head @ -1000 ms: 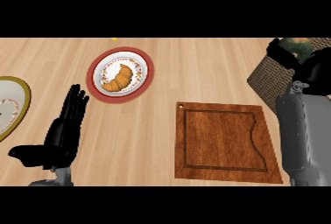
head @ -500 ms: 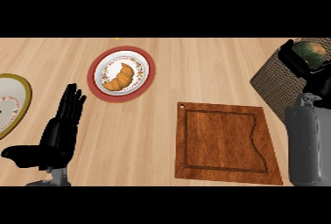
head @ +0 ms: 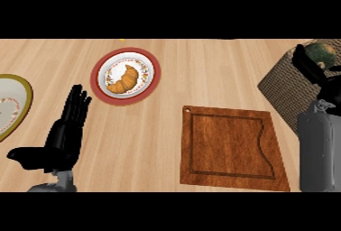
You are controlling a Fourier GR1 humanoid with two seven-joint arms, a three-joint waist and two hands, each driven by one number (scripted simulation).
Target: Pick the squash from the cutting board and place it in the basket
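Note:
The dark green and tan squash (head: 324, 50) lies inside the woven basket (head: 283, 88) at the right edge. My right hand (head: 321, 81) hangs over the basket's near side just below the squash, fingers extended, not curled round it. The grey forearm covers part of the basket. The wooden cutting board (head: 230, 146) lies bare in the lower middle, left of that arm. At the lower left my left hand (head: 66, 133) rests open, fingers pointing up.
A red-rimmed plate (head: 149, 85) with a croissant (head: 125, 79) sits at the upper middle left. A yellow-rimmed plate (head: 12, 108) is cut off by the left edge. Bare wooden counter lies between the plates and the board.
My right hand has uncurled from the squash and drawn back toward me; the squash now shows in the basket. The left hand has stayed put.

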